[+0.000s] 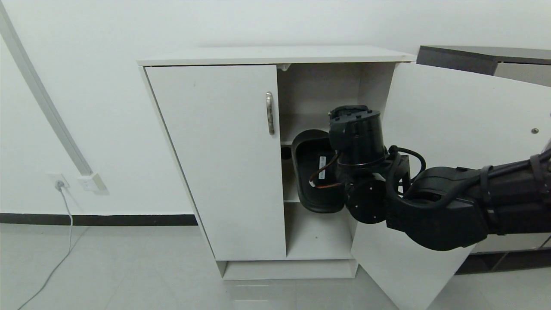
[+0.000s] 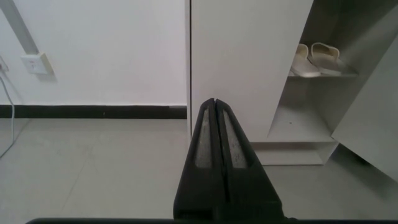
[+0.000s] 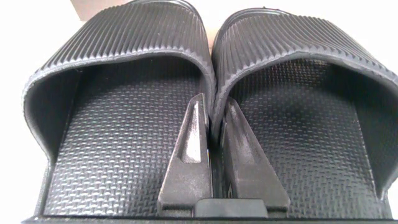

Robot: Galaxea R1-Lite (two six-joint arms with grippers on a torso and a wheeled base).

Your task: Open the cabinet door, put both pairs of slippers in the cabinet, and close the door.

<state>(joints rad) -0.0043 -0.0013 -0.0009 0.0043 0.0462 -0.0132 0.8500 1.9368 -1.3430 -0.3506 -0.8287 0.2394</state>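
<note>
– White wall [image 1: 86,86], grey floor [image 1: 129,267]. What does the head view give?
– Cabinet [image 1: 271,54] with its right door [image 1: 452,129] swung open and its left door [image 1: 215,163] shut. Right arm [image 1: 452,206] reaches toward the opening, with black slippers [image 1: 312,172] at shelf height.
– Left wrist view?
– Left gripper [image 2: 215,109] hangs above the floor, fingers pressed together, empty. Pale slippers [image 2: 317,59] lie on a shelf [image 2: 323,75] inside.
– Right wrist view?
– Right gripper [image 3: 214,102] pinches the black pair by their touching inner walls.

No legible print (label [image 1: 323,164] on black slipper [image 1: 305,181] too small)
</note>
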